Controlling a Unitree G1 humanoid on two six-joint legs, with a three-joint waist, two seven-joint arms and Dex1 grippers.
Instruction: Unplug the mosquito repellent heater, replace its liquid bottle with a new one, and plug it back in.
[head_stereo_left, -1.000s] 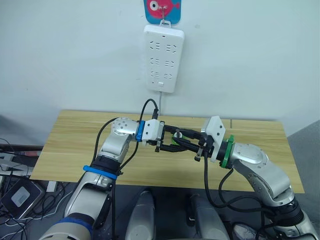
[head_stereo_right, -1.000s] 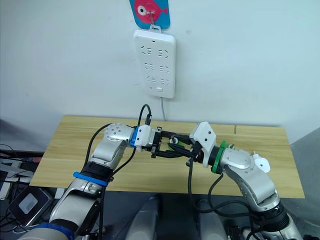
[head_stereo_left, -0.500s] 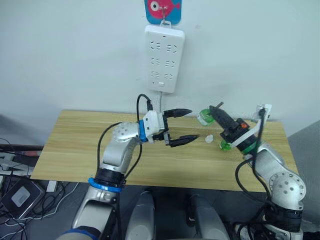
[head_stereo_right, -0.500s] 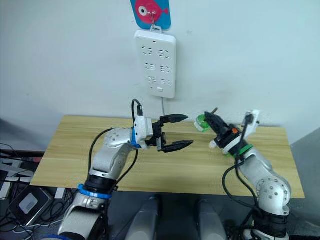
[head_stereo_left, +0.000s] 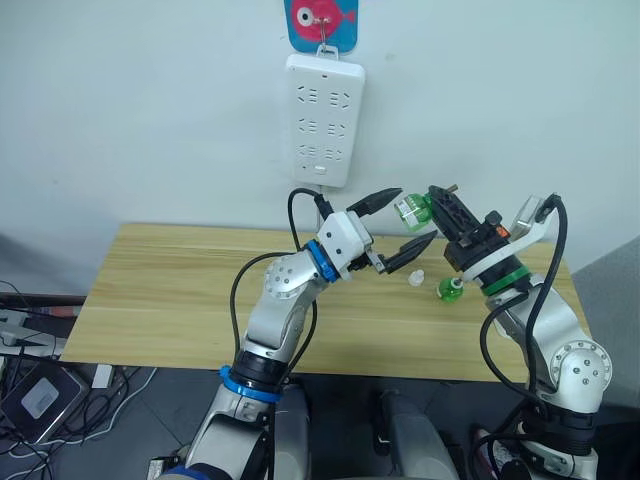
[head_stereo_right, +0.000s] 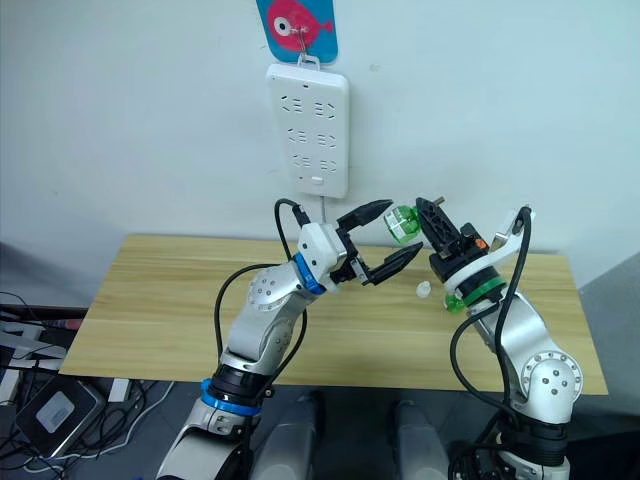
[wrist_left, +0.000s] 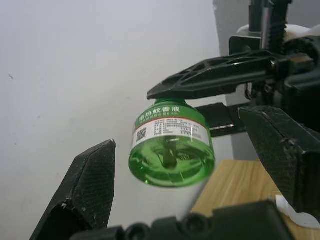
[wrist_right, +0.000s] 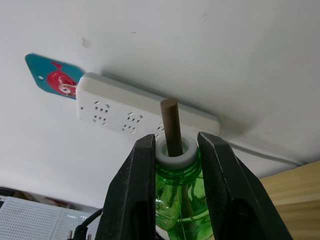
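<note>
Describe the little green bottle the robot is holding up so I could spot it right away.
Start at the white power strip on the wall. Just below and to its right, the right gripper clamps a green bottle in mid-air. Unlike the second green bottle on the table, it has a brown wick.

Two green bottles (head_stereo_left: 412, 209) (head_stereo_left: 447, 290) — one white cap (head_stereo_left: 416, 278), one power strip (head_stereo_left: 323, 120), one desk (head_stereo_left: 170, 290).

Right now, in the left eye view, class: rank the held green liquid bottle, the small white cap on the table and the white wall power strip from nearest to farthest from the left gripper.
1. Green liquid bottle, at the left gripper, between its open fingers.
2. Small white cap, below, on the wooden table.
3. White power strip, up on the wall.
</note>
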